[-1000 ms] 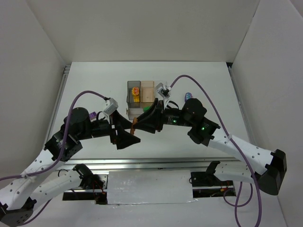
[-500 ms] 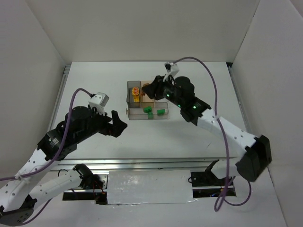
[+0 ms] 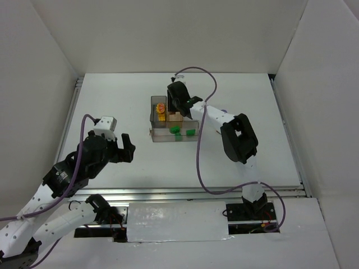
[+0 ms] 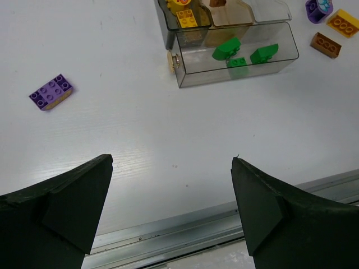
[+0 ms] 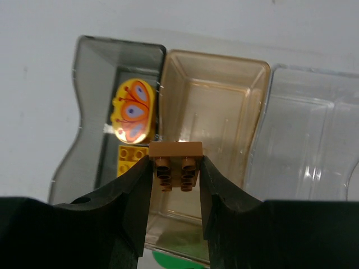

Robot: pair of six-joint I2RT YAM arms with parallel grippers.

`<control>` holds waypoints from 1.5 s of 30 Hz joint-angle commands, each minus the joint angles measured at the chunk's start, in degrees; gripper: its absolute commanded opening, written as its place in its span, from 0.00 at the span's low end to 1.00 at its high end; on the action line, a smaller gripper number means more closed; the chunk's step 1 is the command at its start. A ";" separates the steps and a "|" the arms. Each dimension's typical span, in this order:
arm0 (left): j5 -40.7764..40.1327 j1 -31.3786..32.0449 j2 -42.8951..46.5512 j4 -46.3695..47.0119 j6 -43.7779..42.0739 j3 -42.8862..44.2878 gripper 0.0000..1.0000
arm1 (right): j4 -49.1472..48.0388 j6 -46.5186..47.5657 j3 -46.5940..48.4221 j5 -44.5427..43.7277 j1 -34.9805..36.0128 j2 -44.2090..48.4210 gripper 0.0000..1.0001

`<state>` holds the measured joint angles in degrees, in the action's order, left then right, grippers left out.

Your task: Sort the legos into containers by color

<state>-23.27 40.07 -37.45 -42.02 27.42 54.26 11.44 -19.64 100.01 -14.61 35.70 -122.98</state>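
right claw (image 5: 175, 171), wrist view: the two dark fingers (image 5: 134, 190) are drawn narrow and pinch an orange-brown brick (image 5: 175, 150) between them by its sides, studs facing the bottom of the picture. the brick hangs over the tray (image 5: 120, 40), above the near end of the wall that parts the grey compartment (image 5: 84, 84) from the tan compartment (image 5: 224, 112). in the grey compartment lie a yellow butterfly piece (image 5: 133, 111) and a yellow brick (image 5: 129, 158). a clear compartment (image 5: 314, 140) adjoins the tan one on the other side.

left claw (image 4: 171, 207), wrist view: fingers spread wide, holding nothing, above bare table (image 4: 168, 140) and well apart from the tray. ahead of it, the tray's long compartment (image 4: 235, 77) holds three green bricks (image 4: 226, 48). a purple brick (image 4: 51, 92) lies on the table to the tray's left. to its right lie a purple piece (image 4: 318, 8), a loose yellow brick (image 4: 343, 23) and a second orange-brown brick (image 4: 326, 45), close together.
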 commanded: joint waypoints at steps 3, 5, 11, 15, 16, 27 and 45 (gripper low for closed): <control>-0.64 -0.26 -1.04 1.85 0.00 -0.03 0.99 | -1.16 -0.40 -0.06 -3.67 -0.63 2.30 0.00; -0.03 -0.35 -1.31 2.03 -0.26 -0.12 1.00 | -1.07 -0.40 -0.34 -3.58 -0.55 1.96 0.03; 1.12 -0.26 -1.05 2.47 -0.70 -0.29 1.00 | -1.15 -0.14 -2.62 -2.27 -0.72 2.56 0.60; 1.64 -0.26 -1.22 2.64 -0.88 -0.30 0.99 | -0.37 0.21 -3.15 -2.26 -0.63 5.89 0.74; 1.73 -0.35 -1.39 2.64 -0.88 -0.30 0.99 | -0.19 0.21 -3.24 -2.18 -0.81 6.86 0.75; -0.82 -0.61 -1.39 1.77 0.27 -0.12 1.00 | 8.68 -1.29 -24.82 -3.76 -7.83 34.81 0.80; 1.91 -1.14 -0.69 2.47 -0.79 -0.47 0.99 | 20.20 5.93 -29.96 9.07 -25.68 23.14 0.82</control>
<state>-22.15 39.18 -38.48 -41.91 27.20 53.98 30.33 -15.92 68.69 -7.57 9.74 -98.08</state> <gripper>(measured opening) 0.994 0.823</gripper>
